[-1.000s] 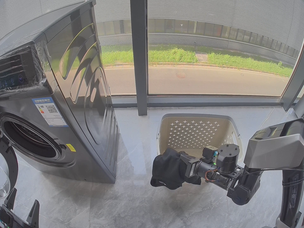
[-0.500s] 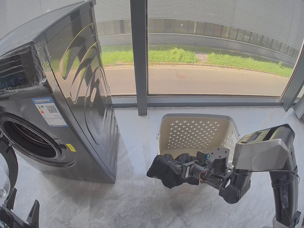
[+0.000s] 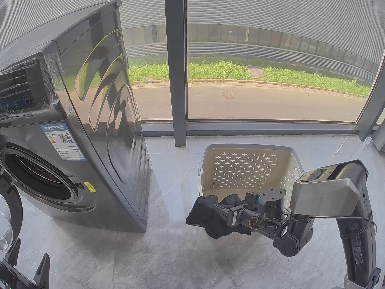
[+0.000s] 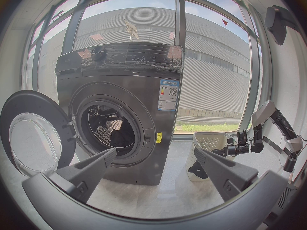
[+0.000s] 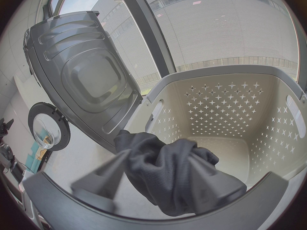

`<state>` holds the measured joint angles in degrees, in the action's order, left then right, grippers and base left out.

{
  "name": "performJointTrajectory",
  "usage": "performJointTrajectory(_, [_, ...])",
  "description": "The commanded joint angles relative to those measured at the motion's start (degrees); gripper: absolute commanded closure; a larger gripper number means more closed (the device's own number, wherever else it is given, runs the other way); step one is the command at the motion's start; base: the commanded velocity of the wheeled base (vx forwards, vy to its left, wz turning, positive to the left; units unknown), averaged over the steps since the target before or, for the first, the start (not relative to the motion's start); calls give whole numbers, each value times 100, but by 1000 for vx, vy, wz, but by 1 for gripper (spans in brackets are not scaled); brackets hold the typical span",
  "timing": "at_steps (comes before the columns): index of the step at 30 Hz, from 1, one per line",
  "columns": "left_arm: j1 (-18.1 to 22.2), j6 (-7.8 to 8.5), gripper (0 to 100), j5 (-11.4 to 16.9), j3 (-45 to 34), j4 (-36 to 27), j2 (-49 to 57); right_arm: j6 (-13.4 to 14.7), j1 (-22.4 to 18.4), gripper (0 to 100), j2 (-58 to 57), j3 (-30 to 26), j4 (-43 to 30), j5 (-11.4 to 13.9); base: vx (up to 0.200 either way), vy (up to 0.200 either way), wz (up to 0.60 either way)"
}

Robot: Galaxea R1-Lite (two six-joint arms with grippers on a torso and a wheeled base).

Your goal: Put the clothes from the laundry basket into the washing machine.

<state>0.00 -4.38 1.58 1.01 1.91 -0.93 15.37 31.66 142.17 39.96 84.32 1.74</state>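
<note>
Prongs of the left gripper (image 4: 154, 150) stand wide apart with nothing between them, at about the height of the drum opening, in front of the washing machine (image 3: 100, 113). The machine's round door (image 4: 33, 134) is swung fully open to one side, leaving the drum (image 4: 108, 131) exposed.

Over to the right, the right gripper (image 3: 219, 217) is open at a dark garment (image 3: 202, 219). The arm reaches out level across the near side of the laundry basket (image 3: 248, 148). The cloth is in a loose lump off the floor, at the basket's near corner on the washer's side. From where I stand it is hard to say whether the cloth touches the rim or is just clear of it.

The basket itself is cream plastic with star-shaped holes. It sits upright on the floor, a little apart from the machine's side panel. Behind both runs a tall window (image 3: 272, 61) with a dark upright post (image 3: 176, 61).
</note>
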Motion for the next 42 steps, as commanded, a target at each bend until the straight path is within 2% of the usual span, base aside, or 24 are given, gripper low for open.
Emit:
performJointTrajectory(1, [0,-2,0,0,-13,2,93,1,-2,100,-22,-6,5,1,0,0,0])
performJointTrajectory(12, [0,-2,0,0,-13,11,93,27,51,100,-119,-94,49,1,0,0,0])
performJointTrajectory(23, [0,-2,0,-9,-22,11,93,36,60,100,-224,-454,49,-16,0,0,0])
performJointTrajectory(24, [0,-2,0,-18,-22,11,93,36,68,0,-198,-489,49,-16,0,0,0])
performJointTrajectory(42, [0,-2,0,-18,-22,11,93,27,112,0,-31,-208,5,-7,0,0,0])
